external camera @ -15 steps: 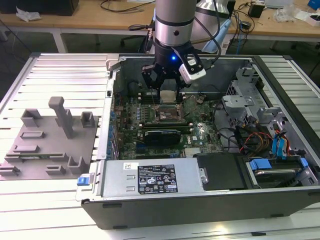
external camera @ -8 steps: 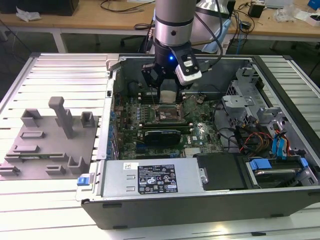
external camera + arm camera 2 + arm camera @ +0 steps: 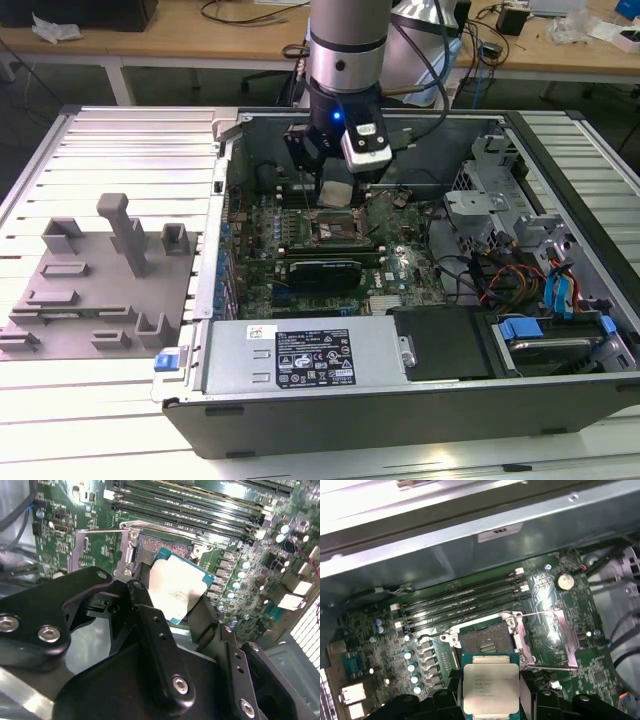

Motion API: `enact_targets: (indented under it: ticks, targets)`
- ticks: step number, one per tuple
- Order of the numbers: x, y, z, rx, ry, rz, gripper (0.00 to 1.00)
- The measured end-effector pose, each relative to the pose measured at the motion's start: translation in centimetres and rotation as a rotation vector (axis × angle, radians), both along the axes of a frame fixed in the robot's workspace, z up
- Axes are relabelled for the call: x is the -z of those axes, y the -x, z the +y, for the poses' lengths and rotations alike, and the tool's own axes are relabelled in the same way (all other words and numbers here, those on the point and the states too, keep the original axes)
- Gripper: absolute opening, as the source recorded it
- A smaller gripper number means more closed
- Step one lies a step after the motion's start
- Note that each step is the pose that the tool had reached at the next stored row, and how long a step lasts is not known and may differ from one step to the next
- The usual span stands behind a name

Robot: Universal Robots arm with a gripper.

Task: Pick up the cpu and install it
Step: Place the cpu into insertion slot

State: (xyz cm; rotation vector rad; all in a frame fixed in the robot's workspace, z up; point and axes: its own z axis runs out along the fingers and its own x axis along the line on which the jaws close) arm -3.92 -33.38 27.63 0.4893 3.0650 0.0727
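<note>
I'm holding the cpu [image 3: 491, 686] above the open socket [image 3: 482, 647]
My gripper [image 3: 174, 595] is pinching it by two opposite edges

On my feed the ribbed metal desk [image 3: 100, 420] glares bright; beyond its far edge there's a wooden table [image 3: 200, 42] with white legs [image 3: 120, 85], cables [image 3: 240, 12] strewn on top.

Second wrist view: the fingers [image 3: 146, 607] cover two opposite edges of the cpu [image 3: 175, 592], which hides part of the socket [image 3: 150, 547] behind it. First wrist view: the gripper [image 3: 490, 696] is cut off by the picture's edge. Exterior view: the arm [image 3: 345, 50] passes the top edge. The print on the white label [image 3: 312, 360] is too small to tell.
</note>
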Motion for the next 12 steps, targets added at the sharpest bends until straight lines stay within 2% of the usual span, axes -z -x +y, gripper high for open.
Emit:
enact_targets:
  ticks: [4,6,12]
  targets:
    - [0.02,0.00,0.00,0.096,0.0000,0.0000,0.54]
    - [0.03,0.00,0.00,0.125,0.0000,0.0000,0.54]
    - [0.09,0.00,0.00,0.320,0.0000,0.0000,0.54]
